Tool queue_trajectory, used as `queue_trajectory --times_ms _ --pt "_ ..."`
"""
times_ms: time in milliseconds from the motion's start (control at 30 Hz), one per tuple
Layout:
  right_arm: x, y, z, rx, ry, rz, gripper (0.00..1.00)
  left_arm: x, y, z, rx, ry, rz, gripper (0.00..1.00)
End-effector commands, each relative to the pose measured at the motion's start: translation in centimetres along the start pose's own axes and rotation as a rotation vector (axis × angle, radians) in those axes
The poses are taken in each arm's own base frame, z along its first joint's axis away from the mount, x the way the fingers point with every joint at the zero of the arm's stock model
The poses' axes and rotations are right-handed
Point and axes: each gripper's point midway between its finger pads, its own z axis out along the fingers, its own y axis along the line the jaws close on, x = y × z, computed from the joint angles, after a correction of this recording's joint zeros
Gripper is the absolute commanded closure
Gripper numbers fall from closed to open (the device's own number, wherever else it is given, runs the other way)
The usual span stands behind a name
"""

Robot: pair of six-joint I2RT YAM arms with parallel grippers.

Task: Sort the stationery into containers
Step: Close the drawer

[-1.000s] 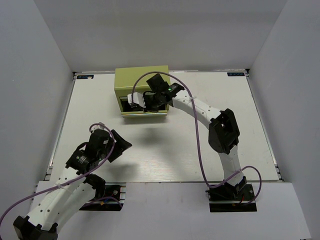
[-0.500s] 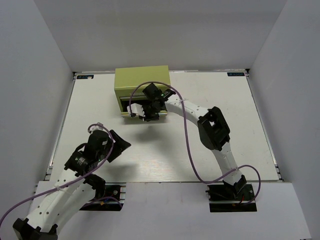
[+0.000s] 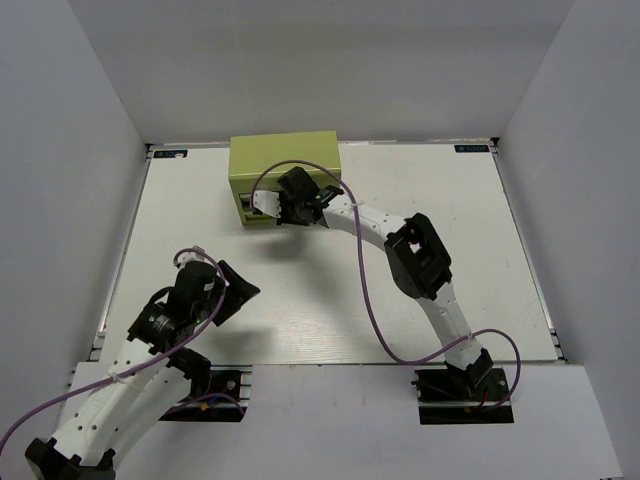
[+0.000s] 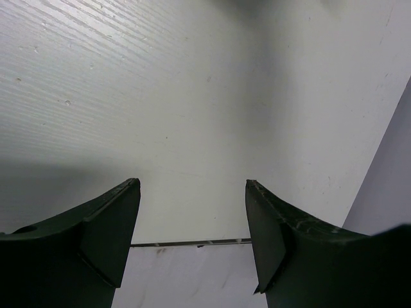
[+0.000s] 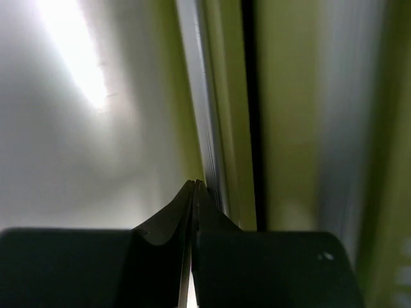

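Observation:
The olive-green tool chest (image 3: 285, 162) stands at the back of the table, its drawers facing me. My right gripper (image 3: 278, 212) is shut with nothing in it and presses against the chest's front. In the right wrist view the closed fingertips (image 5: 196, 186) touch the front of a green drawer (image 5: 221, 128). My left gripper (image 3: 240, 290) hovers open over bare table at the near left; the left wrist view shows only white table between its fingers (image 4: 112, 224). No stationery is in view.
White walls enclose the table on three sides. The right arm (image 3: 415, 255) stretches across the middle towards the chest, with its purple cable (image 3: 365, 300) looping beside it. The table's seam (image 4: 192, 243) lies under the left gripper.
The right gripper has moved down and towards the chest, and the pulled-out drawer has gone in. The left arm has barely moved.

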Motion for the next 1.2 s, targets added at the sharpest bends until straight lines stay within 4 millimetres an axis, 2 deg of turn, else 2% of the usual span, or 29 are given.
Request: queue_trajectory --times_ms 0,33,133,233,267,300,333,367,400,433,467,500,533,567,600,633,667,700,733,800,833,867,900,1033,1067,1133,1167 --pt "-0.3 -5.1 -0.1 0.249 0.007 0.024 1.0 -1.1 -1.1 -0.6 0.023 -0.034 -0.002 0.24" --pt "0.1 -5.0 0.2 0.26 0.02 0.01 1.0 -1.2 -1.3 -0.6 0.031 -0.038 -0.003 0.24" --pt "0.6 -6.5 0.2 0.365 0.042 -0.02 1.0 -1.1 -1.2 -0.4 0.021 -0.033 -0.002 0.24" --pt "1.3 -6.8 0.1 0.382 0.056 -0.034 1.0 -1.0 -1.1 -0.2 0.013 -0.029 -0.001 0.24" --pt "0.7 -7.0 -0.6 0.378 0.038 -0.032 1.0 -1.0 -1.1 -0.2 0.013 -0.029 -0.001 0.24" --pt "0.5 -5.3 -0.5 0.289 0.015 -0.031 1.0 -1.2 -1.4 -0.4 0.021 -0.033 -0.002 0.24" --pt "0.4 -4.7 -0.7 0.25 0.003 -0.023 1.0 -1.3 -1.5 -0.6 0.029 -0.037 -0.003 0.24" --pt "-1.4 -5.3 -3.1 0.25 -0.053 -0.017 1.0 -1.3 -1.5 -0.6 0.029 -0.038 -0.003 0.24" --pt "-0.5 -2.2 -2.9 0.129 -0.055 -0.02 1.0 -1.3 -1.5 -0.6 0.029 -0.038 -0.003 0.24" --pt "-1.6 -0.8 -3.5 0.059 -0.118 -0.025 1.0 -1.3 -1.5 -0.7 0.037 -0.042 -0.003 0.24" --pt "-1.6 0.1 -4.9 0.035 -0.139 -0.003 1.0 -1.3 -1.5 -0.5 0.04 -0.043 -0.003 0.24" --pt "-3.2 0.1 -7.1 0.027 -0.206 0.001 1.0 -1.4 -2.0 -0.7 0.065 -0.045 -0.005 0.24" --pt "-2.3 2.5 -7.2 -0.048 -0.21 0.017 1.0 -1.3 -1.9 -0.5 0.065 -0.045 -0.005 0.24" --pt "-3.4 2.8 -9.1 -0.064 -0.253 0.062 1.0 -1.3 -2.2 -0.5 0.081 -0.04 -0.005 0.24" --pt "-3.4 2.8 -10.0 -0.069 -0.262 0.09 1.0 -1.4 -2.5 -0.5 0.102 -0.052 0.003 0.24" --pt "-4.0 3.1 -12.5 -0.09 -0.293 0.141 0.98 -1.5 -2.9 -0.6 0.12 -0.051 0.017 0.24" --pt "-4.1 3.5 -13.1 -0.105 -0.297 0.186 0.83 -1.5 -3.3 -0.6 0.14 -0.051 0.027 0.22" --pt "-3.7 3.0 -14.0 -0.102 -0.298 0.215 0.75 -1.9 -4.0 -0.7 0.167 -0.067 0.037 0.22" --pt "-4.1 3.0 -16.1 -0.106 -0.321 0.263 0.69 -1.9 -4.3 -0.8 0.186 -0.069 0.063 0.22" --pt "-3.3 2.0 -17.8 -0.083 -0.328 0.375 0.49 -2.5 -5.6 -1.2 0.238 -0.092 0.088 0.2" --pt "-3.0 1.1 -18.8 -0.03 -0.325 0.404 0.36 -2.9 -6.1 -1.5 0.257 -0.107 0.11 0.2" --pt "-2.4 0.5 -19.4 -0.006 -0.316 0.507 0.12 -2.7 -6.3 -1.3 0.26 -0.097 0.124 0.18" --pt "-1.7 -0.7 -20.0 0.046 -0.302 0.546 0.1 -2.9 -6.6 -1.0 0.266 -0.103 0.137 0.16" --pt "-0.1 -4.6 -24.6 0.231 -0.296 0.673 0.1 -3.2 -8.2 -0.7 0.303 -0.091 0.208 0.05" --pt "0.8 -4.5 -24.8 0.253 -0.269 0.697 0.1 -3.5 -8.6 -0.7 0.31 -0.1 0.231 0.01" --pt "1.1 -4.9 -27.4 0.311 -0.292 0.711 0.1 -4.0 -9.8 -0.6 0.331 -0.105 0.255 0.01" --pt "1.9 -4.3 -27.1 0.313 -0.276 0.722 0.1 -4.1 -10.2 -0.6 0.342 -0.105 0.269 0.01"
